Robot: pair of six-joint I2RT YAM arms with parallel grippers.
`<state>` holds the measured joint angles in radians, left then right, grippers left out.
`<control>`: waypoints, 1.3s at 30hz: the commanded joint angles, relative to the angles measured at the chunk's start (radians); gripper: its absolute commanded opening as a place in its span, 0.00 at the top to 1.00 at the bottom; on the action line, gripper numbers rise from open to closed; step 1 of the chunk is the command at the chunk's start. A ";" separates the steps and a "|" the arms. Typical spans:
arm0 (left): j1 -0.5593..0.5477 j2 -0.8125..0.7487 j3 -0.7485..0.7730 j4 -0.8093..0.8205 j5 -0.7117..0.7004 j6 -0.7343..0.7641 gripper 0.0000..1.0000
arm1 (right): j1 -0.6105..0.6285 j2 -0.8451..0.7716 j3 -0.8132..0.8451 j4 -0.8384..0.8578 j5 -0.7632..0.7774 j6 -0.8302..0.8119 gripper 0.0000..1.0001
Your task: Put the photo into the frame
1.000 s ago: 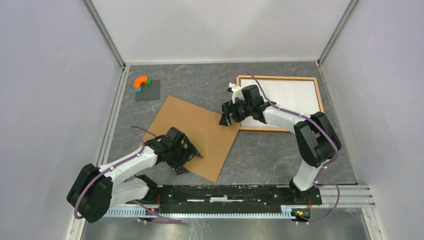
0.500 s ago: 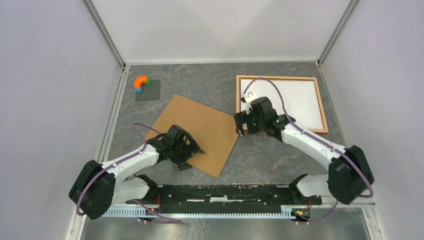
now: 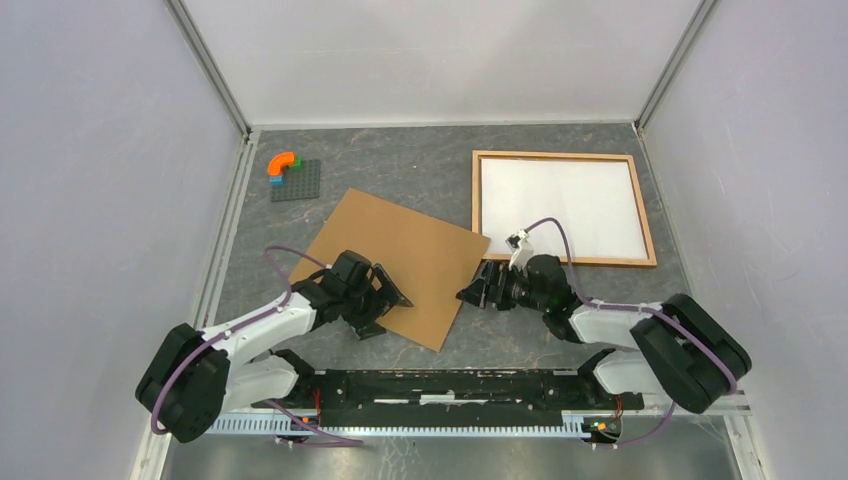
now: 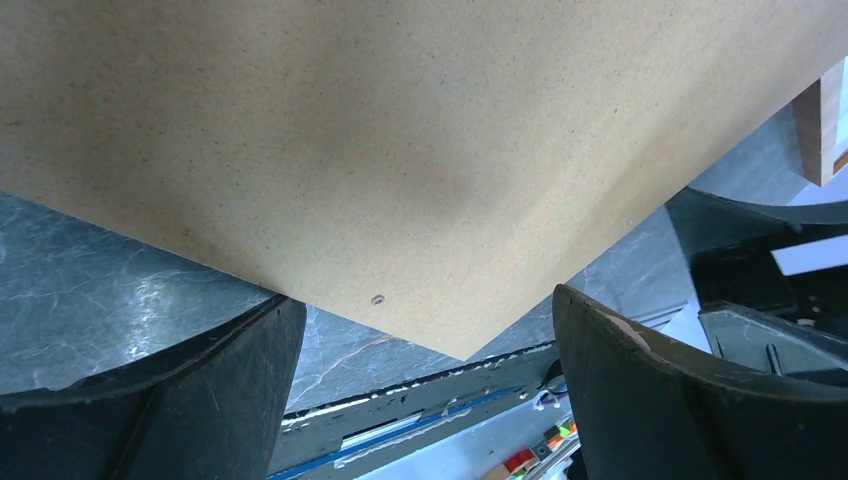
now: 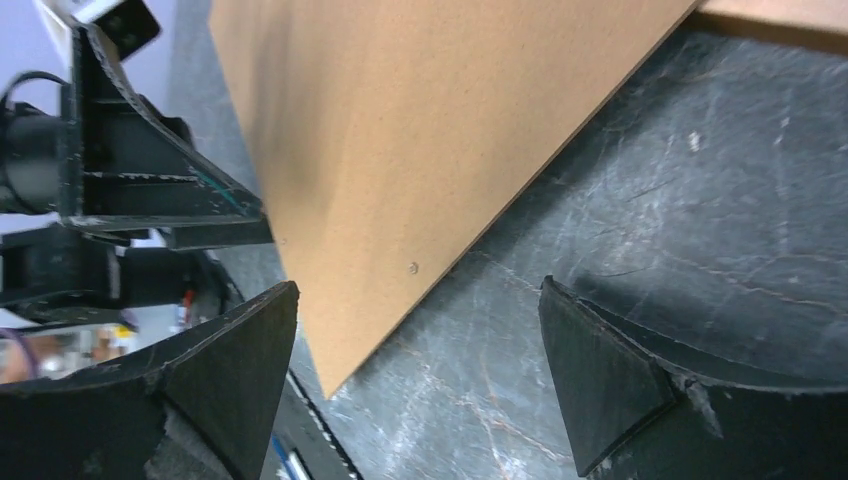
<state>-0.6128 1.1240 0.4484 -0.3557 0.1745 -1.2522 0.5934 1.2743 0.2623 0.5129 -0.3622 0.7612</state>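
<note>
The frame [image 3: 562, 155] lies far right, white sheet [image 3: 560, 205] inside — photo seemingly in — while my left gripper [image 3: 380, 314] and right gripper [image 3: 472, 294], jaws wide and empty, flank the unfitted brown board [image 3: 395, 262].

The frame [image 3: 555, 154] is lying flat at the far right of the grey table [image 3: 420, 160], long sides running left to right. Its narrow light-brown wooden moulding is bordering a plain white rectangle. Its near-left corner is sitting just beside a corner of the brown board [image 3: 390, 265].
</note>
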 commanded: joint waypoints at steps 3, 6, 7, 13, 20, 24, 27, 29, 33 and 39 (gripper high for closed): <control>-0.001 0.007 -0.046 0.039 -0.018 0.079 0.00 | -0.001 0.160 -0.098 0.523 -0.023 0.274 0.10; 0.001 0.004 -0.047 0.041 -0.018 0.083 0.00 | -0.002 0.226 -0.129 0.633 -0.001 0.331 0.11; 0.000 0.005 -0.048 0.046 -0.014 0.083 0.00 | -0.001 0.247 -0.120 0.636 0.003 0.333 0.11; 0.001 0.045 -0.044 0.070 0.011 0.086 0.00 | 0.029 0.405 -0.064 0.692 0.038 0.433 0.17; 0.001 0.053 -0.051 0.094 0.025 0.091 0.00 | 0.079 0.555 -0.047 0.948 0.126 0.539 0.26; 0.000 0.051 -0.054 0.106 0.041 0.097 0.00 | 0.108 0.661 -0.007 1.094 0.161 0.593 0.30; 0.001 0.041 -0.056 0.107 0.046 0.100 0.00 | 0.134 0.712 0.010 1.179 0.197 0.610 0.33; 0.001 0.029 -0.060 0.110 0.052 0.103 0.00 | 0.150 0.723 0.010 1.212 0.230 0.606 0.34; 0.001 0.007 -0.070 0.120 0.057 0.110 0.00 | 0.177 0.737 0.017 1.252 0.296 0.594 0.39; 0.001 -0.044 -0.077 0.109 0.056 0.129 0.00 | 0.183 0.777 0.013 1.314 0.356 0.633 0.71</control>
<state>-0.6128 1.1152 0.3973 -0.2123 0.2466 -1.1969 0.7666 2.0243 0.2714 1.4853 -0.0666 1.3781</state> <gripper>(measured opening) 0.997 0.371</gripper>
